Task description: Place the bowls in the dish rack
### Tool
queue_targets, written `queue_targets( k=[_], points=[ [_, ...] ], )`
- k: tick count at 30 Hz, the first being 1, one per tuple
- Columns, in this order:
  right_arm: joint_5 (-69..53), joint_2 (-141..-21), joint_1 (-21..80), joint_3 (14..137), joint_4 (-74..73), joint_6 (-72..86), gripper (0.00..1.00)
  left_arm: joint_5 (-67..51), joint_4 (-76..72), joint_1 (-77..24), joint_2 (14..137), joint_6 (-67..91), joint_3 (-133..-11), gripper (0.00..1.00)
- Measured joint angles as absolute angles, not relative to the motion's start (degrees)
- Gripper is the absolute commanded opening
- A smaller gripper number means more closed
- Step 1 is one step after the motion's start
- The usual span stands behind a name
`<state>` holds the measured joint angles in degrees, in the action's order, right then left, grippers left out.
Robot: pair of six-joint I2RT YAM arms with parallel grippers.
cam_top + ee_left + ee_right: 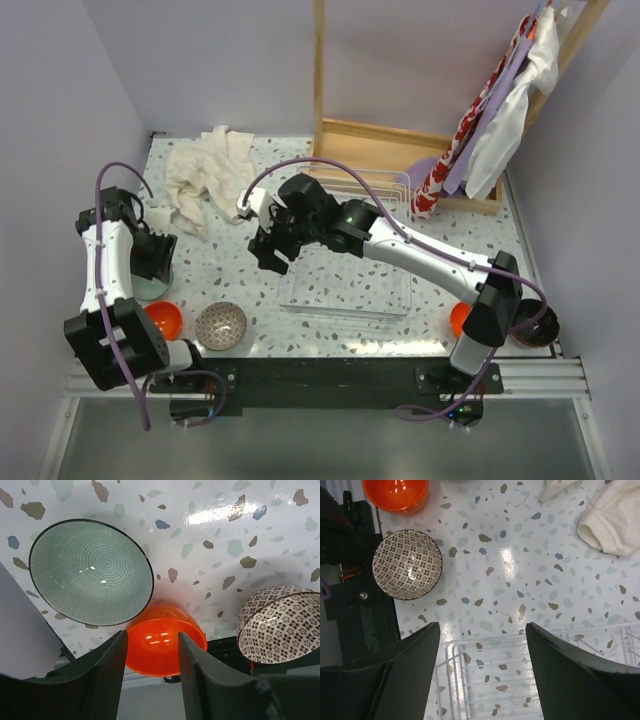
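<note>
Beside the left arm, a grey-green ringed bowl (pixel 150 287) (pixel 90 572), an orange bowl (pixel 163 318) (pixel 165 647) and a brown-patterned bowl (pixel 221 325) (pixel 407 564) stand on the speckled table. My left gripper (pixel 155 262) (pixel 152 645) hovers by the grey-green bowl, open and holding nothing; the orange bowl shows beyond the gap. The clear dish rack (pixel 345 282) (pixel 495 680) lies mid-table. My right gripper (pixel 268 255) (pixel 482 630) hangs open over the rack's left corner. A second orange bowl (pixel 459 318) and a dark bowl (pixel 535 325) sit by the right arm's base.
A crumpled cream cloth (pixel 210 175) (pixel 615 520) lies at the back left. A wooden frame (pixel 400 150) stands behind the rack, with red-patterned and white cloths (pixel 500 100) hanging at the back right. Walls close in on the left and right.
</note>
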<state>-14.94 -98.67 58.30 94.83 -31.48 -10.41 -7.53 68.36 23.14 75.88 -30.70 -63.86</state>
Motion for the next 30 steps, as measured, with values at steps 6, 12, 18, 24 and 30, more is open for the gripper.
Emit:
queue_targets(
  k=[6, 12, 18, 24, 30],
  points=[
    [-15.07, -98.76, 57.71, 94.85, -30.87, -9.30, 0.74, -8.16, 66.30, 23.11, 77.69, -30.48, -63.18, 0.49],
    [-15.29, -100.49, 56.82, 95.72, -30.37, -8.47, 0.74, -8.23, 62.50, 21.93, 79.26, -28.75, -60.84, 0.48],
    [-16.05, -102.89, 55.94, 97.23, -30.35, -7.55, 0.74, -5.65, 58.06, 18.41, 79.35, -25.98, -58.46, 0.45],
    [-16.05, -103.13, 55.53, 97.78, -30.35, -7.42, 0.74, -0.82, 53.30, 17.80, 80.40, -23.05, -58.13, 0.42],
    [-16.03, -103.11, 55.22, 97.78, -30.35, -7.46, 0.74, 1.10, 50.57, 16.47, 81.54, -21.50, -56.82, 0.41]
  ],
)
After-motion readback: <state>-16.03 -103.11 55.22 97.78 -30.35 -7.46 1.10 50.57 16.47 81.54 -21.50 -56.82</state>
